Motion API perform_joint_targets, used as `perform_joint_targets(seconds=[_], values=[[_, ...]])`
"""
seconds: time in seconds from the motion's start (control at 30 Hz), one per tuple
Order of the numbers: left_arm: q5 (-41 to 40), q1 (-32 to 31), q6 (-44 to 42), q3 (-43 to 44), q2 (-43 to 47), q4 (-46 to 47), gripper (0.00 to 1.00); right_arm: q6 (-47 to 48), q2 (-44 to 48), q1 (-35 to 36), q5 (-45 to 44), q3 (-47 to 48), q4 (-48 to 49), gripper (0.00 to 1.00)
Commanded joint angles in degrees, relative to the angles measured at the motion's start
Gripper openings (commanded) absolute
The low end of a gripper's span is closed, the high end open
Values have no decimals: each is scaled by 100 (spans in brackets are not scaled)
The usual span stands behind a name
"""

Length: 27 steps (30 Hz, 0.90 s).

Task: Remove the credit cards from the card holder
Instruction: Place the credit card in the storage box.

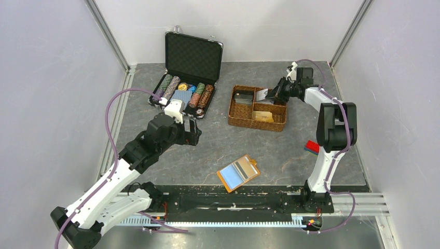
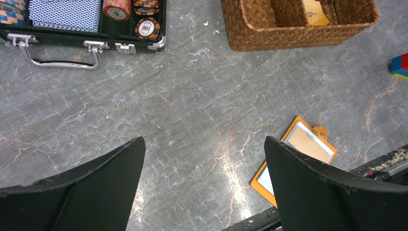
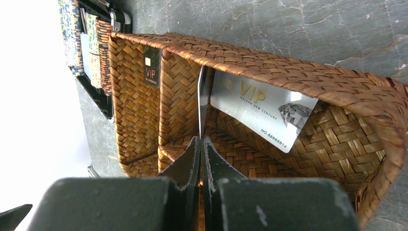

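Observation:
The card holder (image 1: 238, 173) lies open on the table near the front edge, orange-tan with pale clear sleeves; it also shows in the left wrist view (image 2: 308, 142). My left gripper (image 1: 194, 132) is open and empty, up and to the left of the holder (image 2: 204, 139). My right gripper (image 1: 269, 95) is over the brown woven basket (image 1: 257, 124) and shut on a thin credit card (image 3: 199, 103) seen edge-on. A white VIP card (image 3: 262, 108) leans in the same compartment. A dark VIP card (image 3: 152, 72) and an orange-yellow card (image 1: 263, 116) lie in other compartments.
An open black case (image 1: 193, 57) with poker chips and blue playing cards (image 2: 65, 14) stands at the back left. A red-and-blue block (image 1: 312, 147) sits by the right arm. Walls close both sides.

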State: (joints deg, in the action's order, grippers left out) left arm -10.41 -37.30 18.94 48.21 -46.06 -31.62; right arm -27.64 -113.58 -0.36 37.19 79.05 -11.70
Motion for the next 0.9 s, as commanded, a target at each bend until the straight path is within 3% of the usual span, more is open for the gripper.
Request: perform_joint_targets(seconds=[0.0,0.4,0.87], values=[[-28,30,-259,128,80,94,100,-19,-137,3,-44,320,48,0],[-29,29,-267,119,111,94,100,-14,-260,7,-253,370,-41,11],[-49,31,-262,101,203,94,100,145,-392,3,-830,829,-507,31]])
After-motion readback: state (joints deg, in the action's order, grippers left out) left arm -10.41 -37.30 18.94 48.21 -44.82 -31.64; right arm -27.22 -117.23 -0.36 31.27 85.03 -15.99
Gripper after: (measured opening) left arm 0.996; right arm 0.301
